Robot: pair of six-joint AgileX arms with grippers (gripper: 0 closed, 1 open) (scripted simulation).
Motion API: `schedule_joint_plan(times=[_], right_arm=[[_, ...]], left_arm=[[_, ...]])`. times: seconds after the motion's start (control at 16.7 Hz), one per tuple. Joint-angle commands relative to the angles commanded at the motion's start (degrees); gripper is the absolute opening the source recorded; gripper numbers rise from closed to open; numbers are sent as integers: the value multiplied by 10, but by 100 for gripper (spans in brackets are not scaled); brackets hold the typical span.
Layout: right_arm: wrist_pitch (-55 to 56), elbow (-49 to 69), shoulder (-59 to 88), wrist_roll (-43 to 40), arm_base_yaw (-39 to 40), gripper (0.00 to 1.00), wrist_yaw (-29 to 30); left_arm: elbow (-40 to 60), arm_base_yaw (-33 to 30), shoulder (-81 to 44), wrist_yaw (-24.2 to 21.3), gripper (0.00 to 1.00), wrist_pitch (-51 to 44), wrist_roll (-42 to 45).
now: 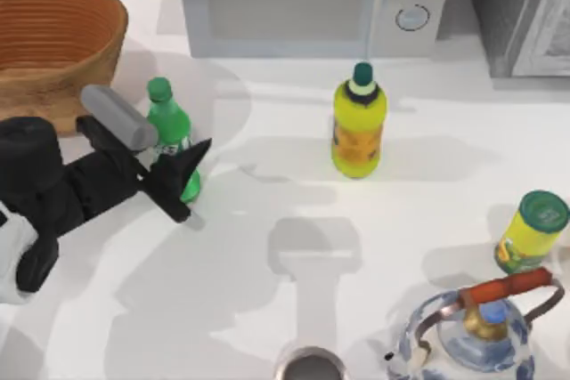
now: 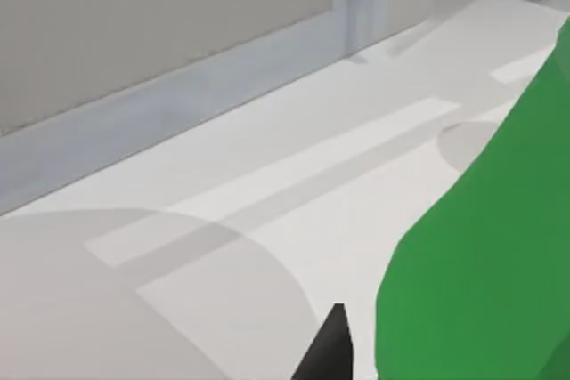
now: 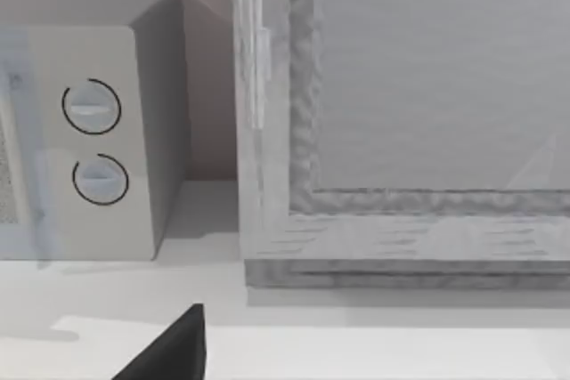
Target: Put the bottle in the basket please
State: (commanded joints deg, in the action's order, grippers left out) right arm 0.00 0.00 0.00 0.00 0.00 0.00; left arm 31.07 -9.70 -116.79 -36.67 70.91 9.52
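Observation:
The slim green bottle stands upright on the white table, just right of the wicker basket at the back left. My left gripper reaches in from the left with its black fingers on either side of the bottle's lower body, open and a little apart from it. In the left wrist view the bottle looms close beside one fingertip, with a narrow gap between them. My right gripper is parked, facing the microwave and the grey appliance at the back.
A microwave stands at the back, with a grey appliance to its right. A fat yellow bottle stands mid-table, and a short yellow container at the right. A blue-white kettle and a metal cup sit at the front.

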Motion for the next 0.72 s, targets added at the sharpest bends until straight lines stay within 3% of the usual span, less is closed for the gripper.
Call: schedule_joint_plan(times=[0.3, 0.48, 0.72], right_arm=[[0, 0, 0, 0, 0, 100, 0], [0, 0, 0, 0, 0, 100, 0], [0, 0, 0, 0, 0, 100, 0]], left_arm=[[38, -24, 55, 8, 0, -64, 13], [98, -30, 125, 36, 0, -171, 20], [192, 0, 224, 106, 0, -349, 10]])
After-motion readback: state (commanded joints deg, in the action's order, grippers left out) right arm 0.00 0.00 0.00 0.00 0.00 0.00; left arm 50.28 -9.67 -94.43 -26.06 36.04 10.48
